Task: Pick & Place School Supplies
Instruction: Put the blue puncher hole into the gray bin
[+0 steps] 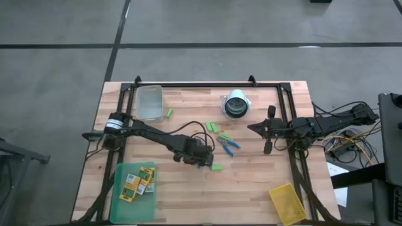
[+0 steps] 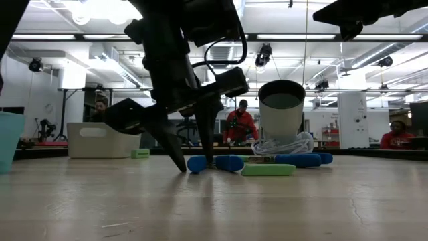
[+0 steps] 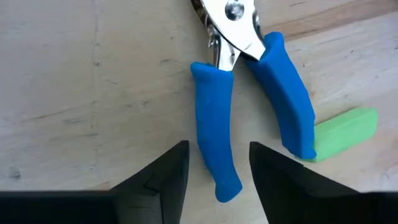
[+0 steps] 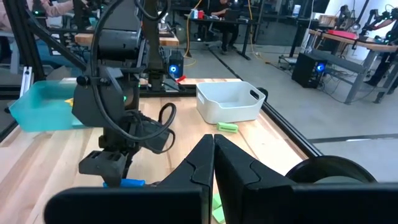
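left gripper (image 3: 217, 165) down at the table near its middle, fingers spread and straddling one blue handle of a plier-like tool; nothing pinched yet. a green eraser block (image 3: 345, 132) touches the tip of the other handle. judged step: the grasp on the tool, just before closing. next move likely calls for closing on that one handle and lifting cleanly, without dragging the eraser along.

right gripper (image 4: 213, 163) hangs well right of the tool, fingers pressed together, holding nothing.

second plier-like tool lies just right of the first; more green blocks near them.

containers: green tray (image 1: 119, 201), left and nearward of the tools, holds crayon boxes (image 1: 137, 182). white bin (image 1: 150, 102) far-left of them, contents not clear. yellow bin (image 1: 287, 202) near-right, contents cannot tell. round cup (image 1: 236, 103) beyond them.
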`<action>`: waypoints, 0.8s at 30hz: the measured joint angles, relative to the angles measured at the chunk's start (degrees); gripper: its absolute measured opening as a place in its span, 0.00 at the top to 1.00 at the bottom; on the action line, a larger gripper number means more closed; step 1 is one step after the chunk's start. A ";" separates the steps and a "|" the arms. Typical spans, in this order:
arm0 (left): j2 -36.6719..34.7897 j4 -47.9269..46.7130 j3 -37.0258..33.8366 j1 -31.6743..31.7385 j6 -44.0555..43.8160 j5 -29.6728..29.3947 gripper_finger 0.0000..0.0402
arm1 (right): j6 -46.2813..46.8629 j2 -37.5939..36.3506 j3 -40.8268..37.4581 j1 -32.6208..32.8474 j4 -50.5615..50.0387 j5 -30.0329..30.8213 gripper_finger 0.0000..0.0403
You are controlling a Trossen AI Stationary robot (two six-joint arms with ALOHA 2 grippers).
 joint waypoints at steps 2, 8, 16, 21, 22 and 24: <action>0.00 -0.10 -0.04 0.04 0.02 0.04 0.58 | -0.07 0.00 0.00 0.00 -0.04 0.00 0.98; 0.00 -1.12 -0.11 0.04 0.04 0.02 0.74 | -0.07 0.00 0.00 0.02 -0.07 0.00 0.98; 0.00 -1.59 -0.15 0.04 0.13 0.00 0.90 | -0.09 0.00 0.00 0.02 -0.07 0.00 0.98; -0.09 -1.75 0.09 0.04 0.19 0.00 0.90 | -0.09 0.00 0.00 0.01 -0.09 0.00 0.98; -0.12 -1.77 0.21 0.09 0.38 -0.01 0.90 | -0.03 0.00 0.00 0.02 -0.09 0.00 0.98; -0.42 -1.28 0.40 0.23 1.24 -0.11 0.90 | -0.06 0.01 0.00 0.02 -0.09 0.00 0.98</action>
